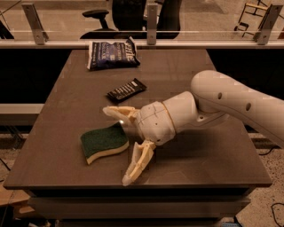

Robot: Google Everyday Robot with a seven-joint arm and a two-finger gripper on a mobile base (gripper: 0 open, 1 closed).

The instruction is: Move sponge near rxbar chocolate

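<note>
The sponge (104,142), dark green on top with pale yellow foam below, lies flat on the brown table (57,102) near its front left. The rxbar chocolate (126,89), a slim black bar, lies farther back near the table's middle. My gripper (116,145) is wide open just right of the sponge. One finger (119,111) reaches over the sponge's far right corner. The other finger (137,163) points toward the table's front edge. The sponge lies between the fingers' spread and is not held.
A crinkled dark blue bag (111,54) lies at the table's back left. My white arm (230,102) crosses the table's right side. A railing with posts (151,20) and office chairs (128,13) stand behind the table.
</note>
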